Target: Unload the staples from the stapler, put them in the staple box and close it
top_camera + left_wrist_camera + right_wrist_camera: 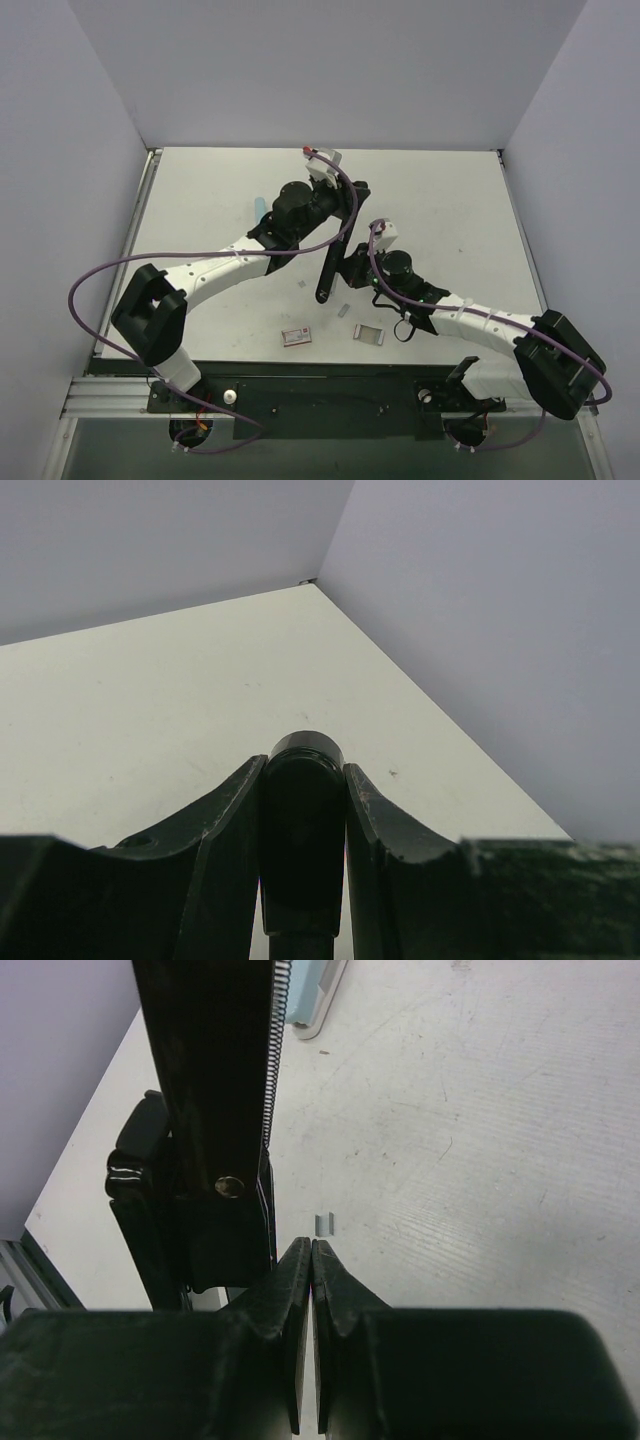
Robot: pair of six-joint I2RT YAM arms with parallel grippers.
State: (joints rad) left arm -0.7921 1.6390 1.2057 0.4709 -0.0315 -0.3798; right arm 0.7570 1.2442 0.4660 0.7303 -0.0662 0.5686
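The black stapler (330,268) hangs swung open above the middle of the table, one long arm slanting down toward the table. My left gripper (351,196) is shut on its upper rounded end (304,780), a finger pressed on each side. My right gripper (353,268) is shut and empty, just right of the stapler's lower part (200,1120), whose coil spring (276,1050) shows along its edge. A small piece of staples (323,1223) lies on the table just past the right fingertips. Whether staples sit inside the stapler is hidden.
A staple box (296,336) and a small grey open box (369,334) lie near the front edge. A short strip of staples (343,308) lies between them. A light blue object (259,208) sits left of the left arm. White walls enclose the table.
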